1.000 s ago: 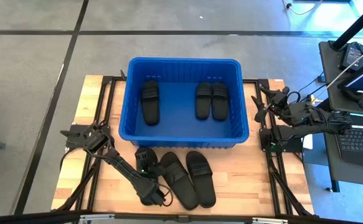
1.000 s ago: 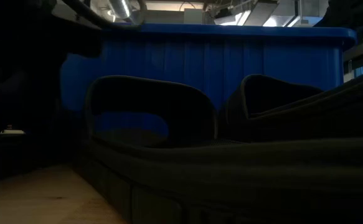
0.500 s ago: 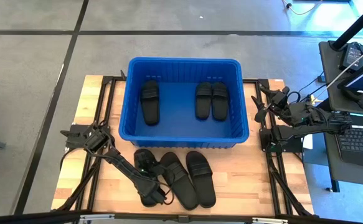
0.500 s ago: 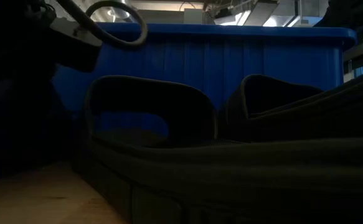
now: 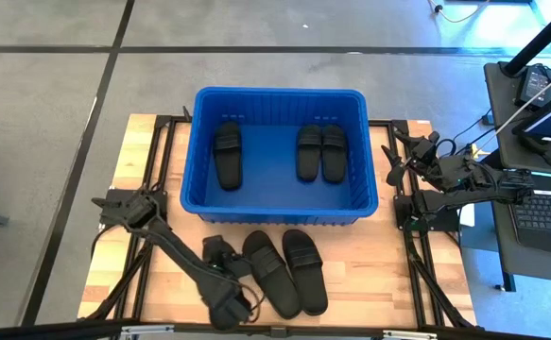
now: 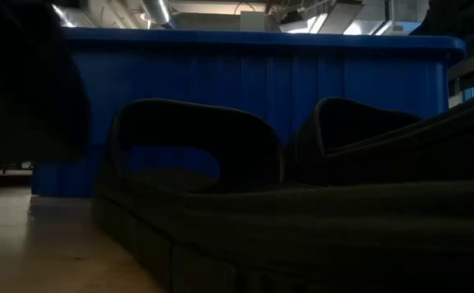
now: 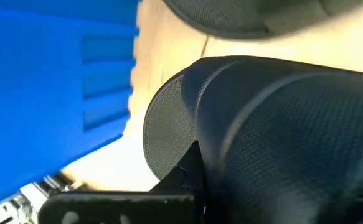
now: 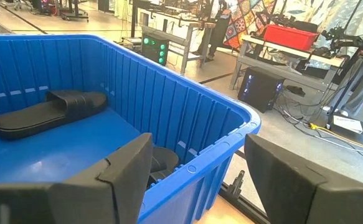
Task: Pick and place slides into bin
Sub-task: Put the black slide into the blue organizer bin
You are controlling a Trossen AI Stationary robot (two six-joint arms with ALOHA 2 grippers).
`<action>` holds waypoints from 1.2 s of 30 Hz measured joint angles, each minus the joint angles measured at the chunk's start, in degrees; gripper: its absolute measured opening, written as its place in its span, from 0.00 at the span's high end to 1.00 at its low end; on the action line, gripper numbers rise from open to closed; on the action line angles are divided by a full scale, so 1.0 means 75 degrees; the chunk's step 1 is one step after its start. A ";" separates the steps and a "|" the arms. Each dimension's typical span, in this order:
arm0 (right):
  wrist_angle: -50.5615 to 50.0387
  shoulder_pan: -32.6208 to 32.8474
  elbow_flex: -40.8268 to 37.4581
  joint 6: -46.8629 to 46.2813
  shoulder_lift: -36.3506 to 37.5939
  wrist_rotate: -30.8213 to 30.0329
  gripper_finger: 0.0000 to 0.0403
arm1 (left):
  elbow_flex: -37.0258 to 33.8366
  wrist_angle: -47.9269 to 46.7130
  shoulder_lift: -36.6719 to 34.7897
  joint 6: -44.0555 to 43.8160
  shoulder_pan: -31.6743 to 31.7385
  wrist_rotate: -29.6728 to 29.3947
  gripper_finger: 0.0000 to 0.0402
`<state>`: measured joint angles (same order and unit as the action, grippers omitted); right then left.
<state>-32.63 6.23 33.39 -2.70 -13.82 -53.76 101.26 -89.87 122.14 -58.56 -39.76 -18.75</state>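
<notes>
Three black slides lie in the blue bin: one at its left and a pair at its right. Two more slides rest sole-down on the table in front of the bin. To their left, my left gripper is shut on another slide, which fills the left wrist view. In the low view that slide and gripper show as a dark mass above the tabletop. My right gripper hovers open beside the bin's right wall, with nothing between its fingers. My left gripper holds the slide near its strap, coming from the table's left side. The slide itself hides the fingertips, so the kind of hold does not show. The slide hangs off the table, with bare wood showing under it in the low view.
The bin's near wall stands just beyond the slides on the table. A black metal frame runs along both sides of the wooden top. A desk with a laptop stands past the right edge.
My left gripper has taken hold of the leftmost slide on the table and risen with it, drawing it slightly toward the near edge. In the low view the dark mass has lifted off the tabletop, and the bin's lower left corner shows beneath it.
</notes>
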 joint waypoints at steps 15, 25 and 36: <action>0.0016 -0.0002 0.0003 -0.0032 0.0003 0.0003 0.37 | 0.0728 0.1088 -0.2221 -0.1307 -0.0883 -0.1787 0.98; -0.0008 0.0001 0.0000 -0.0035 0.0003 0.0003 0.37 | 0.1296 0.1657 -0.3162 0.0389 -0.0208 -0.4931 0.98; -0.0005 -0.0002 0.0002 -0.0021 0.0003 0.0003 0.37 | 0.1555 0.1685 -0.3260 0.3341 0.2592 -0.5247 0.98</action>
<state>-32.67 6.22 33.41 -2.86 -13.80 -53.74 112.92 -77.23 97.69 -33.51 -20.32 -58.10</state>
